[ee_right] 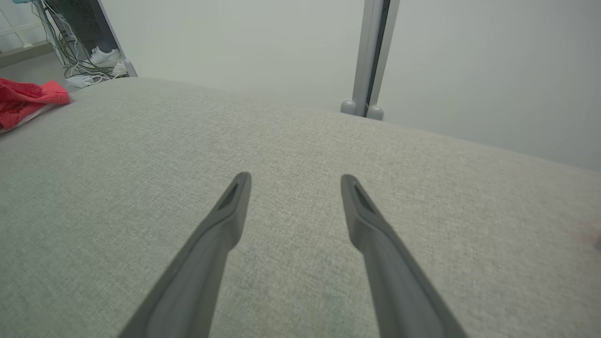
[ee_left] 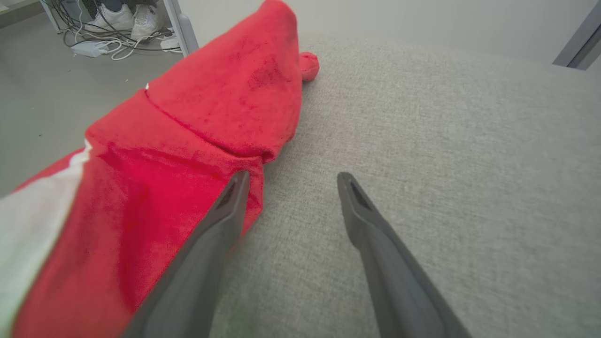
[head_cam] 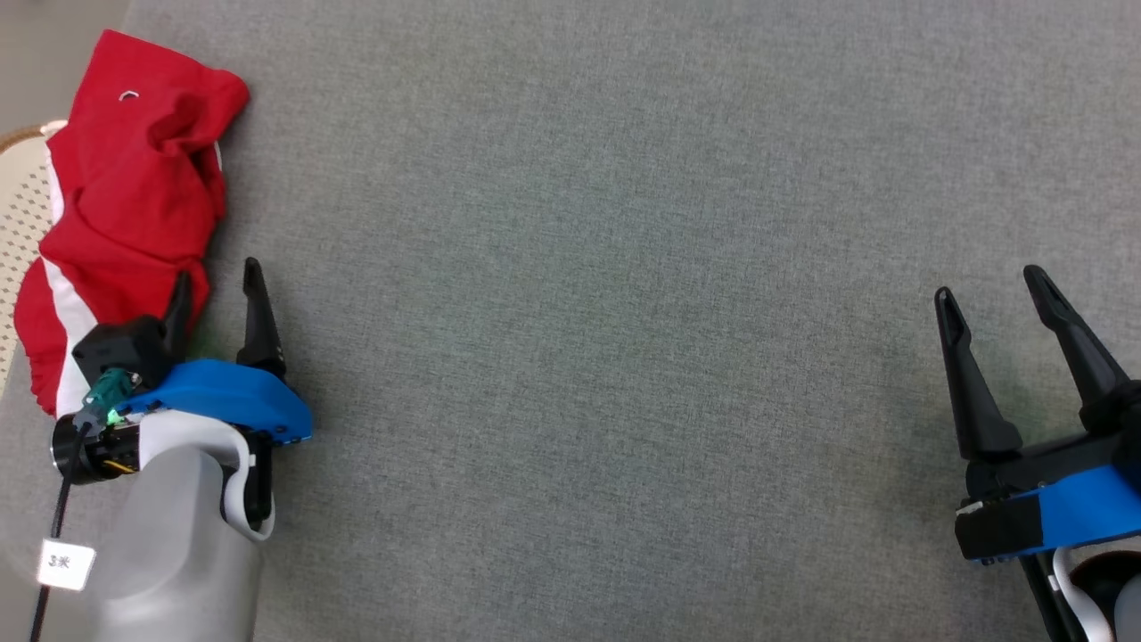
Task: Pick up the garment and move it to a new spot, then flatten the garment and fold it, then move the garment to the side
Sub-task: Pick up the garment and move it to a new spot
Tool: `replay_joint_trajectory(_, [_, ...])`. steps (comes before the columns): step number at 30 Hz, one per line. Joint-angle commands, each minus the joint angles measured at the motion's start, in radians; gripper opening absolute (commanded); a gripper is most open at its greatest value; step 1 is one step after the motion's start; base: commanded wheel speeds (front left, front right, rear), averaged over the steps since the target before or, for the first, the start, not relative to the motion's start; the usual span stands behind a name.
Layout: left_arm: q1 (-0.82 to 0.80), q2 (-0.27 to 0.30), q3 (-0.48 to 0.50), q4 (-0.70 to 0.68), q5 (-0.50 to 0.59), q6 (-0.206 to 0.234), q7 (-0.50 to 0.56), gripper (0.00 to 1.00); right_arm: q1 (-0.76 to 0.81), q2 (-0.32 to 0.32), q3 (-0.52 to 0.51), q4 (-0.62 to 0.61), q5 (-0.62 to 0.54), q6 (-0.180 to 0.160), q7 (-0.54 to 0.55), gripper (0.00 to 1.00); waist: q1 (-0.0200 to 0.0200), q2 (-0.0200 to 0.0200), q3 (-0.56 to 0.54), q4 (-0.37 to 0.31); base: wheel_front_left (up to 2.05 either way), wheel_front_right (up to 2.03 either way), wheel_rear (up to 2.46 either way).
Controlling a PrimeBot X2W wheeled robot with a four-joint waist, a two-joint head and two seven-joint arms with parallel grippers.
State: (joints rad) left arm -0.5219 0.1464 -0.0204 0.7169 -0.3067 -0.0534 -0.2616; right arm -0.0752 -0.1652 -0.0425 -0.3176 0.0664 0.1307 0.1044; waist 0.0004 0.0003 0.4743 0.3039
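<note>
The garment (head_cam: 125,196) is red with a white stripe and lies crumpled along the left edge of the grey fabric surface (head_cam: 624,267). My left gripper (head_cam: 219,283) is open at the garment's lower right edge. In the left wrist view the garment (ee_left: 188,141) rises at the left, and the left finger of my left gripper (ee_left: 291,180) rests against its hem, with bare grey cloth between the jaws. My right gripper (head_cam: 989,285) stands open at the lower right, far from the garment, over bare surface. In the right wrist view my right gripper (ee_right: 296,180) holds nothing, and the garment (ee_right: 26,96) shows as a red heap at the far left.
A pale perforated panel (head_cam: 22,205) shows past the surface's left edge. Beyond the far edge, cables and a pair of white shoes (ee_left: 124,19) lie on the floor. A grey post (ee_right: 371,56) stands behind the surface. Open grey surface spreads between the two grippers.
</note>
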Motion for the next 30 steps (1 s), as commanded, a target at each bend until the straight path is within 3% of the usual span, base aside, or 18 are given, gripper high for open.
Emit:
replay_joint_trajectory(1, [-0.057, 0.014, 0.019, 0.066, -0.012, 0.002, -0.004, 1.0, -0.022, -0.008, -0.004, -0.008, -0.002, 0.0, -0.001, 1.0, -0.0004, -0.0003, 0.034, 0.005, 0.0, 0.0, 0.0])
replay_joint_trajectory(7, [-0.151, 0.033, 0.057, 0.229, -0.035, -0.008, -0.001, 1.0, -0.042, -0.011, -0.014, -0.001, -0.003, 0.0, -0.009, 1.0, -0.0004, -0.0003, 0.071, -0.012, 0.0, 0.0, 0.0])
replay_joint_trajectory(8, [-0.16, 0.035, 0.061, 0.24, -0.035, -0.011, -0.001, 0.13, -0.044, -0.011, -0.016, 0.001, -0.005, 0.0, -0.012, 1.0, -0.0004, -0.0003, 0.072, -0.014, 0.0, 0.0, 0.0])
replay_joint_trajectory(9, [-0.164, 0.04, 0.066, 0.246, -0.037, -0.015, -0.001, 0.0, -0.047, -0.008, -0.016, 0.005, -0.004, 0.0, -0.014, 1.0, -0.0004, -0.0003, 0.07, -0.016, 0.0, 0.0, 0.0])
replay_joint_trajectory(16, [-0.11, 0.05, 0.111, 0.149, -0.004, 0.0, -0.003, 0.0, -0.037, 0.005, -0.025, 0.03, -0.003, 0.0, -0.039, 1.0, -0.0004, -0.0003, 0.02, -0.024, 0.0, 0.0, 0.0])
replay_joint_trajectory(23, [0.049, 0.032, 0.172, -0.099, 0.066, 0.019, -0.003, 0.0, -0.01, 0.017, -0.005, 0.084, 0.0, 0.0, -0.073, 1.0, -0.0004, -0.0003, -0.11, -0.041, 0.0, 0.0, 0.0])
replay_joint_trajectory(30, [0.217, -0.001, 0.171, -0.322, 0.129, 0.022, -0.003, 0.0, 0.021, 0.034, 0.026, 0.123, 0.002, 0.0, -0.097, 1.0, -0.0004, -0.0003, -0.24, -0.073, 0.0, 0.0, 0.0])
